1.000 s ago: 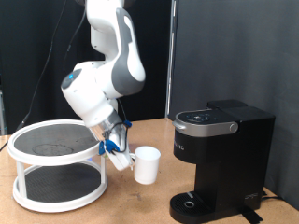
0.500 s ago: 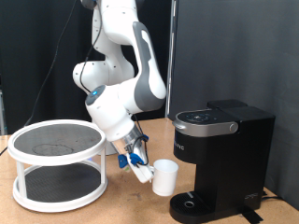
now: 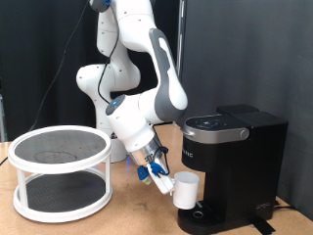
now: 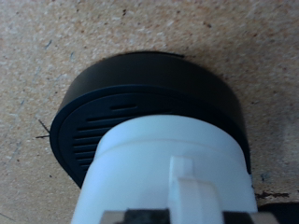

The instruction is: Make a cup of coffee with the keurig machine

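One cup [image 3: 187,190], one keurig machine [image 3: 235,157], one two-tier rack [image 3: 61,173].

A plain white cylindrical mug [image 3: 188,189] hung above the slotted black round drip base of the matte-black, silver-edged boxy coffee maker [image 3: 233,166], near a white round two-tier rack [image 3: 61,173] with dark mesh shelves on speckled tan tabletop [image 4: 56,47].

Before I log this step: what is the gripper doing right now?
Gripper: closed on the cup, holding it over the coffee maker's round base.
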You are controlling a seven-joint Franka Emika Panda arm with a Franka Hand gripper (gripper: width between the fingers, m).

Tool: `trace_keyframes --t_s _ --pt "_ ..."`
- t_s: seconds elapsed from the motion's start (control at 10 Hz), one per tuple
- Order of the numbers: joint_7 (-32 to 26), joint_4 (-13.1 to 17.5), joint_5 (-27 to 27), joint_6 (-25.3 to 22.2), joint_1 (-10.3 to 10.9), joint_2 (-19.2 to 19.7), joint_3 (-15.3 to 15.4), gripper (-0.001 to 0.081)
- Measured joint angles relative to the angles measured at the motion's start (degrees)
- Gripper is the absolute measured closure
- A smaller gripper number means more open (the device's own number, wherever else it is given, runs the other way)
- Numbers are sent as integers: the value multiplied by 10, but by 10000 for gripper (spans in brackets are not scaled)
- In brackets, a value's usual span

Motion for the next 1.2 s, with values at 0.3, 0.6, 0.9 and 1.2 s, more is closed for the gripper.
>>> trace_keyframes --t_s 0.3,0.6,0.9,1.2 --pt "-48 0 69 22 0 4 12 805" --pt "-65 0 99 27 0 7 18 805" --pt "-69 2 114 29 0 11 28 805" --pt "-69 13 131 36 0 19 34 805"
